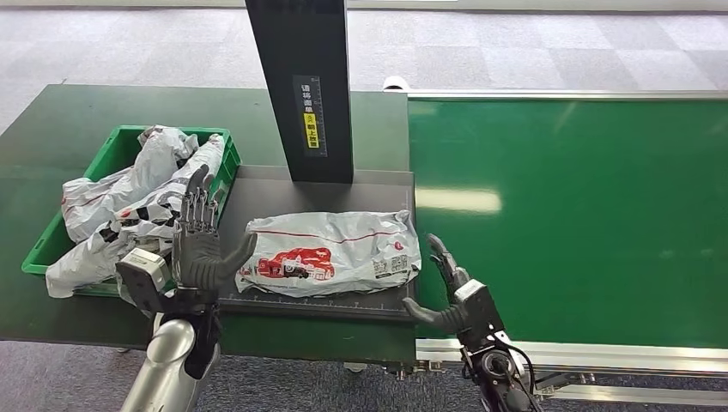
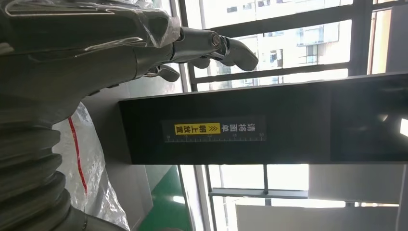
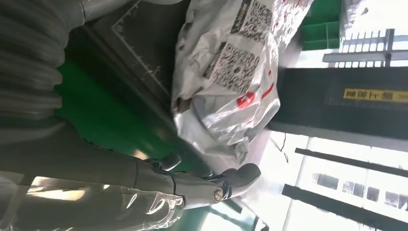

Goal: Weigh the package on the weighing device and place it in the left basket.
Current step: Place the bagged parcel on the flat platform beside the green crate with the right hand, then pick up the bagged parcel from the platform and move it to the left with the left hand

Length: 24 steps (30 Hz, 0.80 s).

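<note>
Silver-white package [image 1: 330, 252] lies flat on the dark scale platform [image 1: 257, 193], weighing step apparently underway, left hand [image 1: 199, 249] and right hand [image 1: 446, 287] flanking it with fingers spread, holding nothing; next move: grasp it, carry to the green basket [image 1: 41, 249].

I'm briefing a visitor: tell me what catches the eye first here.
A crinkled white package with red print lies flat on the dark scale plate, under a black post. The left hand and right hand flank it, both open. A green basket to the left holds more bags.
</note>
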Tool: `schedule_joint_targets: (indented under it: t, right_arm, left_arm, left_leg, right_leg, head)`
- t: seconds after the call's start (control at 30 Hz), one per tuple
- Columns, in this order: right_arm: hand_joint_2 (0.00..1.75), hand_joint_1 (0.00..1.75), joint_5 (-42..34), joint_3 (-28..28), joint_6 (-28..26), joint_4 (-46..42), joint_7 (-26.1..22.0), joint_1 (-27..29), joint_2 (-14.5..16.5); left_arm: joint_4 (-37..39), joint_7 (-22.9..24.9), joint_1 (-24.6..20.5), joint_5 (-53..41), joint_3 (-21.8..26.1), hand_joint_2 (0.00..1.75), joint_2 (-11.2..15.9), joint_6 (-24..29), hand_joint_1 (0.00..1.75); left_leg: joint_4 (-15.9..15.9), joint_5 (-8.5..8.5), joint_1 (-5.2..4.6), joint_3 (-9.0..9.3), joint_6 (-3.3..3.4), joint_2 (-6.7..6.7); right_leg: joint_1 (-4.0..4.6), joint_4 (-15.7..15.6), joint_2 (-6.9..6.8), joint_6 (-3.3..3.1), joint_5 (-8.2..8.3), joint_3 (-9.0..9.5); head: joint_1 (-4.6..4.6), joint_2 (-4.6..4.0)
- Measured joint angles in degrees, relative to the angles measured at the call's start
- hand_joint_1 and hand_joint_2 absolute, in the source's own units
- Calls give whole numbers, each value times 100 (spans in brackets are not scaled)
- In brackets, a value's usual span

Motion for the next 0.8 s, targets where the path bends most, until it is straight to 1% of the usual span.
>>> schedule_joint_targets:
  t: [0.1,0.23,0.3,0.43,0.6,0.73,0.8]
  right_arm:
    - [175,0,-435,-262,470,-250,-13,232,-45]
    - [175,0,-1779,-654,1520,-738,366,521,-42]
    - [175,0,-2135,-851,1710,-1005,510,617,-41]
    - [175,0,-2248,-1085,1741,-1357,563,731,-57]
    - [175,0,-1760,-1229,1607,-1866,196,1025,-170]
    - [175,0,-1424,-1357,1437,-2319,92,1182,-226]
    - [175,0,-1231,-1402,1294,-2488,52,1186,-236]
  left_arm:
    - [34,-15,11,-41,-5,175,2,-20,0]
    - [74,-7,112,-258,-50,175,4,-54,0]
    - [105,16,174,-371,-100,175,5,-77,0]
    - [168,57,219,-480,-172,175,7,-121,0]
    - [224,178,272,-772,-245,175,22,-261,0]
    - [302,436,321,-1338,-348,175,43,-285,0]
    - [390,712,303,-1807,-447,175,54,-199,0]
  left_leg:
    - [0,0,0,1,0,2]
    - [0,0,0,1,0,1]
    - [0,0,0,1,0,2]
    - [1,0,-1,2,0,3]
    - [0,-1,0,1,0,1]
    - [0,-1,-1,1,0,6]
    - [0,-1,-1,2,0,5]
  right_leg:
    - [0,0,0,0,0,0]
    - [0,0,0,0,0,0]
    - [0,0,0,0,0,0]
    - [-1,-1,1,0,0,0]
    - [-1,-1,0,0,0,0]
    - [-1,-1,2,0,0,-2]
    - [-1,-2,1,0,0,-1]
  head:
    - [0,1]
    - [0,0]
    - [1,0]
    - [0,0]
    - [0,0]
    - [0,0]
    - [0,0]
